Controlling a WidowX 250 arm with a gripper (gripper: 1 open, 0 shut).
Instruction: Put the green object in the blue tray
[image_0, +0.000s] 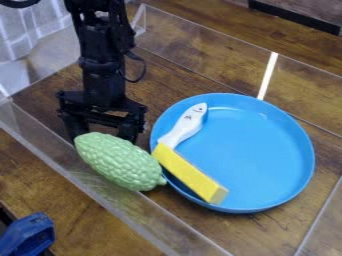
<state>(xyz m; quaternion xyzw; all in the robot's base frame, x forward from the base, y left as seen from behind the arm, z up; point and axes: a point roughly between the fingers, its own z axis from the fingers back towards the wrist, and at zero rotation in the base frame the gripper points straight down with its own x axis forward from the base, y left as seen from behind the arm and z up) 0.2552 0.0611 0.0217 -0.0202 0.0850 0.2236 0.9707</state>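
Your green object (119, 161): pale, bumpy, oval, pointed ends, on the table. It lies at 5 o'clock of your gripper (102, 128), partly under the spread, released fingers (70, 131).

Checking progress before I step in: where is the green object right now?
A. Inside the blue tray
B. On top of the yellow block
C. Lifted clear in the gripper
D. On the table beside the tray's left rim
D: the green object lies on the table just left of the blue tray, with the open gripper at its far side.

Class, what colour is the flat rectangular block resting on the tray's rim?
Yellow: the flat rectangular block, shown best in the only camera view.
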